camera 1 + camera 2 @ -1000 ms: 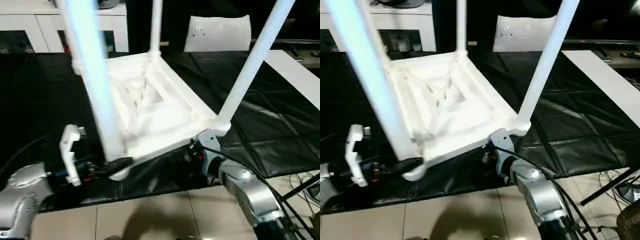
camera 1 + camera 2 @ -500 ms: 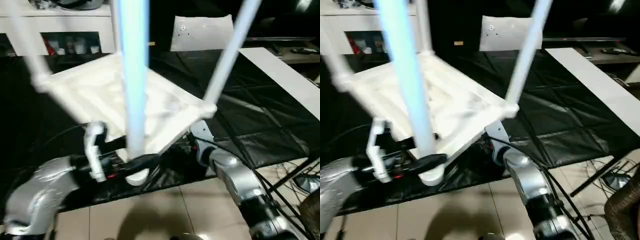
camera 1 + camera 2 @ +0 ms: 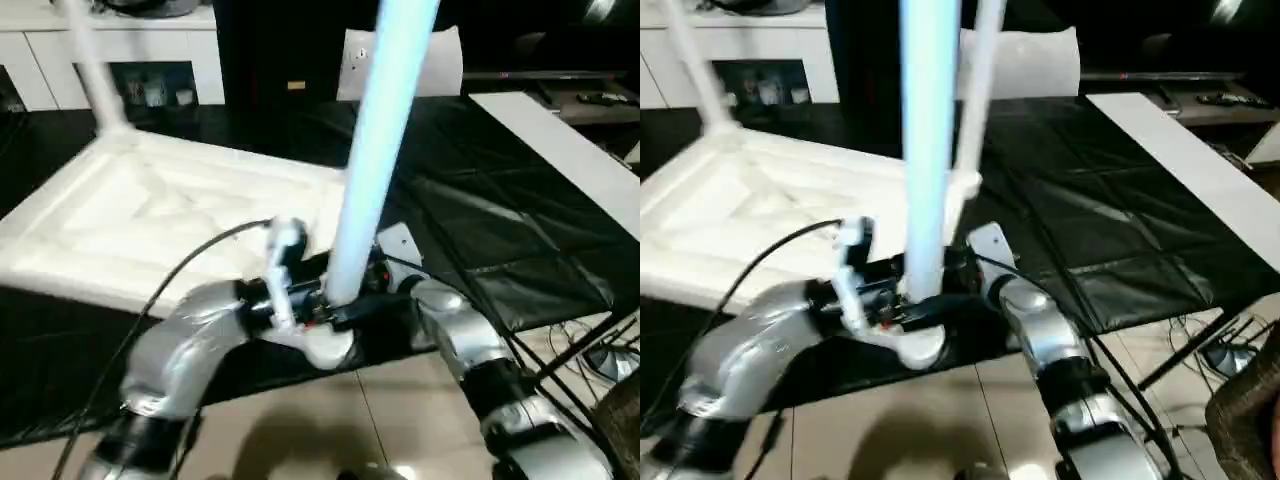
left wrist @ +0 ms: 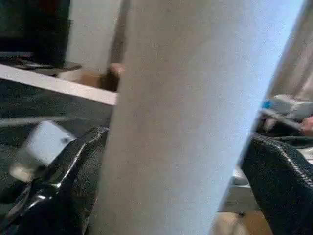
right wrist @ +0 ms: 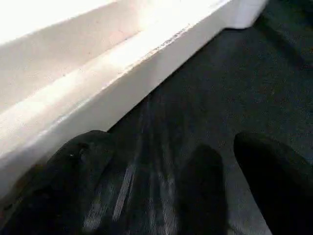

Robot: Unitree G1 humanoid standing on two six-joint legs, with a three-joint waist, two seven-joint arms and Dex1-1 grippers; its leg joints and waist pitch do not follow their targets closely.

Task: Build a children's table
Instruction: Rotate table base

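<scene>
Left jaws: spread wide around the near leg, one black finger on each side of the tube; from the wrist view looks like a straddling hold low on the leg, close to its socket, though firm contact cannot be told.
Right jaws: wide apart and empty in the right wrist view, fingers hanging over the black mat with the tabletop's white rim just beside them, not between them.
Left gripper: at the near corner socket, base of the near leg.
Right gripper: just beside the same near corner, under the rim edge.
Tabletop: upside down on the mat, ribbed underside up, stretching away to the left.
Far legs: one upright at the far left corner, another behind the near leg.
White bag: at the back, well apart from the work.
White board strip: on the right of the mat, apart.
Step in hand, as judged: turning the whole table round on the mat by its near leg.
Doing it well: keep leg in line with socket, swing the leg sideways smoothly, letting the tabletop turn on the mat.
</scene>
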